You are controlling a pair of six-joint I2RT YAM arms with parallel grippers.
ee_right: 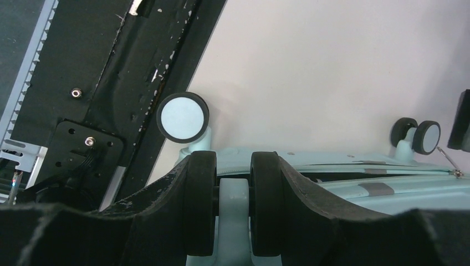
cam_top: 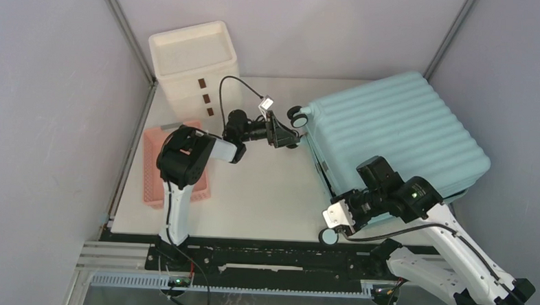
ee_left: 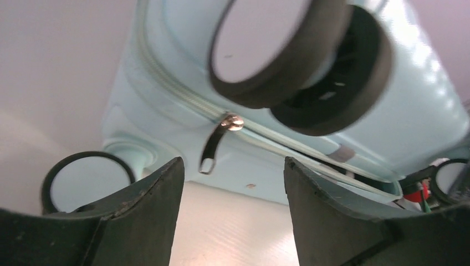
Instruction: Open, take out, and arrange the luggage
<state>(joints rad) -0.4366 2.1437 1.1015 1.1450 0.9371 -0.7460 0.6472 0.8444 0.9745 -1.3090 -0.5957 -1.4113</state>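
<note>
Nearby: drawer box (cam_top: 192, 60), pink basket (cam_top: 151, 169); left tool (ee_left: 233, 166) spread; right tool (ee_right: 233, 166) pinching luggage (cam_top: 399, 130) wheel (ee_right: 200, 221).

The luggage (cam_top: 399, 130) has a hard, ribbed plastic shell with a soft sheen. Its wheels (ee_left: 266, 44) carry matt black rubbery tyres around smooth pale hubs. The zip pull (ee_left: 213, 147) is shiny metal. The table (cam_top: 265, 193) is matt white, the basket (cam_top: 151, 168) pink plastic. The left gripper (ee_left: 233, 166) has dull, dark fingers (ee_left: 147, 216) with rough edges.
</note>
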